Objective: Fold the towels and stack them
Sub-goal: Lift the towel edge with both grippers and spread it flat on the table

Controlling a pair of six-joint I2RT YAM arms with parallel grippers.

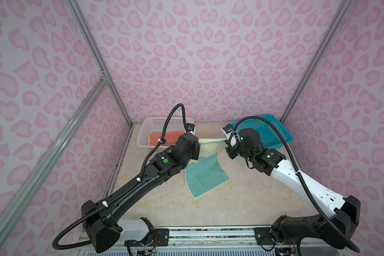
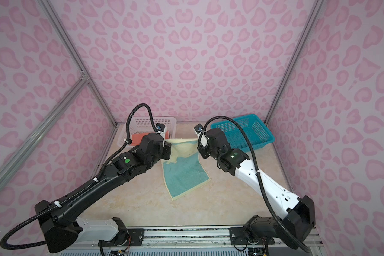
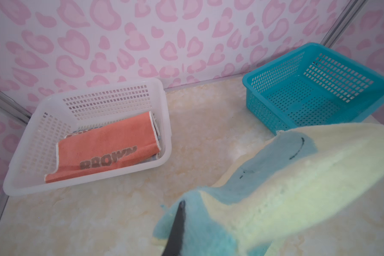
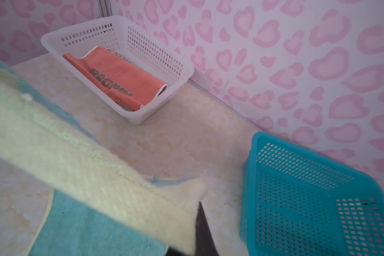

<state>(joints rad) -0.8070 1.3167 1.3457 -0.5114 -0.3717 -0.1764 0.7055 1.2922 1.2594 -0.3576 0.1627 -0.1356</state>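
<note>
Pinching far corners of teal, pale-yellow-backed terry towel (image 1: 205, 177) tight in left fingers (image 3: 175, 228) and right fingers (image 4: 203, 226), raised for folding over.

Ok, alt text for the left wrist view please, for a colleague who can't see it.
The left gripper is shut on the teal towel, whose pale-yellow back fills the foreground. Behind it on the table, a white basket holds a folded orange towel lettered BROWN, and a teal basket stands empty.
</note>
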